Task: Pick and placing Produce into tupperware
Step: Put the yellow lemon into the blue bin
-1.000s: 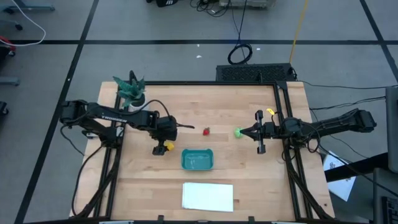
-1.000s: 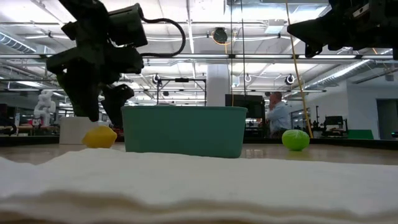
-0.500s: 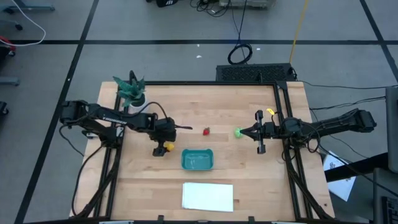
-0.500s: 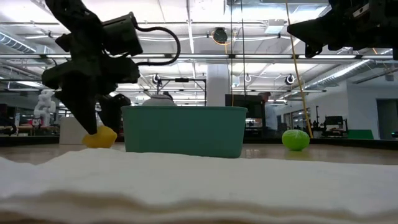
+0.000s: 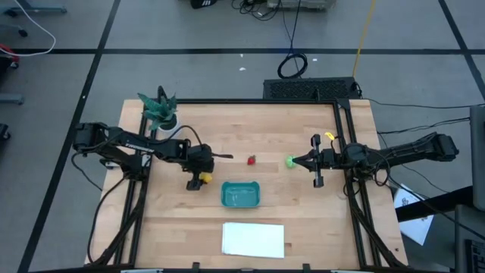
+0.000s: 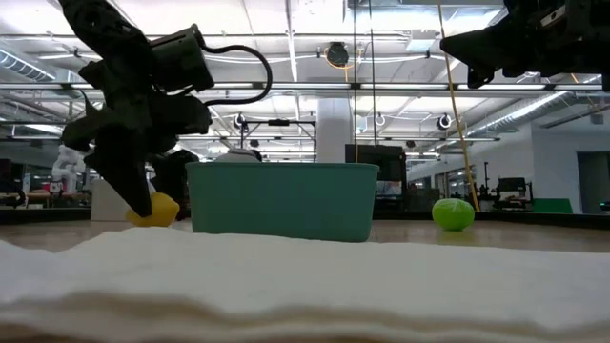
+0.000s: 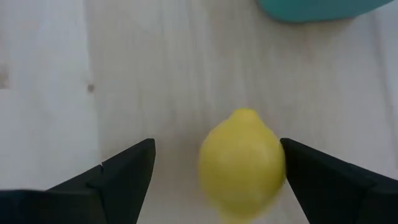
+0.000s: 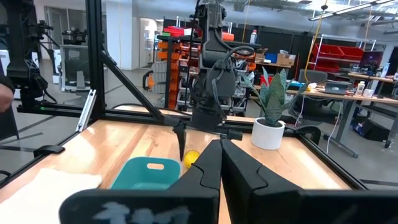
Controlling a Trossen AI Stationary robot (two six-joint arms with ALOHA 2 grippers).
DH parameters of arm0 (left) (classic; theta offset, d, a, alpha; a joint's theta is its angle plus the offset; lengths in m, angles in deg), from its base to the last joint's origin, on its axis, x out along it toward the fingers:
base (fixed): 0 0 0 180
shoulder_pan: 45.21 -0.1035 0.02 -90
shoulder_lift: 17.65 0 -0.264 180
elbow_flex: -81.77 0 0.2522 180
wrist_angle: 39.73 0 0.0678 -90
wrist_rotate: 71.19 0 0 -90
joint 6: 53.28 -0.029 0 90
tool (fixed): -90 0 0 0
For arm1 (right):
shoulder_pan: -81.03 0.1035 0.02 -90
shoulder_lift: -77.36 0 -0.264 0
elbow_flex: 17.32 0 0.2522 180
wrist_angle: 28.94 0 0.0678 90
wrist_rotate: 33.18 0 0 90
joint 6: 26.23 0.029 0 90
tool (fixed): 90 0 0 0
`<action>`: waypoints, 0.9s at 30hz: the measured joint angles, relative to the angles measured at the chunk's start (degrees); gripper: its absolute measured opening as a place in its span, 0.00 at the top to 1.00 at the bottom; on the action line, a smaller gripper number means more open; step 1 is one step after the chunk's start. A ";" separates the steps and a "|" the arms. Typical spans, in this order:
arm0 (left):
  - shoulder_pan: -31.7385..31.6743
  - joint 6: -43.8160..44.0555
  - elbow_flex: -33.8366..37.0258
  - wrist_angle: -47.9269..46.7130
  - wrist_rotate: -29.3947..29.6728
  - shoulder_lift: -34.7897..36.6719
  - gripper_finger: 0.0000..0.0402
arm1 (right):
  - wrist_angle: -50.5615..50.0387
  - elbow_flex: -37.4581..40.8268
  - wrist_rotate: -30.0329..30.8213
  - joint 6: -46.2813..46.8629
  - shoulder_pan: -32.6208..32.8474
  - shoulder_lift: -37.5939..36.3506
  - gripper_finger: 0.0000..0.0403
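Observation:
The yellow lemon [image 5: 204, 179] [image 6: 160, 209] [image 7: 242, 165] lies on the wooden table, left of the teal tupperware [image 5: 240, 194] [image 6: 282, 200]. My left gripper [image 5: 198, 180] [image 6: 143, 195] [image 7: 214, 168] is open and points down over the lemon, one finger on each side of it. The red strawberry [image 5: 251, 160] and the round green fruit [image 5: 289, 161] [image 6: 454, 213] rest on the table farther back. My right gripper [image 5: 298, 161] [image 8: 221, 149] is shut and hovers high beside the green fruit, touching nothing. My left gripper comes at the lemon from above, its fingers straddling it. The lemon's side [image 7: 278, 168] lies close against one finger [image 7: 314, 180]; I cannot tell whether they touch. The other finger [image 7: 127, 174] stands apart. The lemon rests on the table.
A white folded sheet [image 5: 253, 239] [image 6: 286, 281] lies near the table's near edge. A teal potted plant [image 5: 159, 110] [image 8: 268, 115] stands at the far left corner. Black frame rails [image 5: 345, 136] run along both table sides.
My left gripper has come down over the lemon and tipped slightly toward the table's left, so its fingertips now reach table level on either side of the fruit. The right arm has kept still.

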 joint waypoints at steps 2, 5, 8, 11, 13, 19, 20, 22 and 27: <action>0.00 -0.21 0.00 -0.16 1.17 0.00 0.14 | 0.06 0.00 0.02 0.02 0.00 0.00 1.00; 0.00 -1.24 0.00 -0.44 1.34 0.00 0.18 | 0.05 0.00 0.02 0.02 0.00 0.00 1.00; 0.00 -1.70 0.00 -0.50 1.32 0.00 0.25 | 0.04 0.00 0.01 0.01 0.00 0.00 1.00; 0.00 -1.75 0.00 -0.56 1.32 0.00 0.33 | 0.04 0.00 0.00 0.02 0.00 0.00 1.00; 0.00 -1.76 0.00 -0.55 1.34 0.00 0.38 | 0.04 0.00 0.02 0.02 0.00 0.00 1.00; 0.00 -2.26 -0.09 -0.39 1.77 0.02 0.54 | 0.04 0.00 0.02 0.00 0.00 0.00 1.00; 0.03 -2.32 -0.11 -0.34 2.27 0.02 0.55 | 0.04 0.00 0.02 0.00 0.00 0.00 1.00; 0.00 -2.37 -0.13 -0.33 2.70 0.04 0.56 | 0.04 0.00 0.02 0.02 0.00 0.00 1.00; 0.00 -3.29 -0.13 -0.86 2.86 0.04 0.48 | 0.04 0.00 0.02 0.00 0.00 0.00 1.00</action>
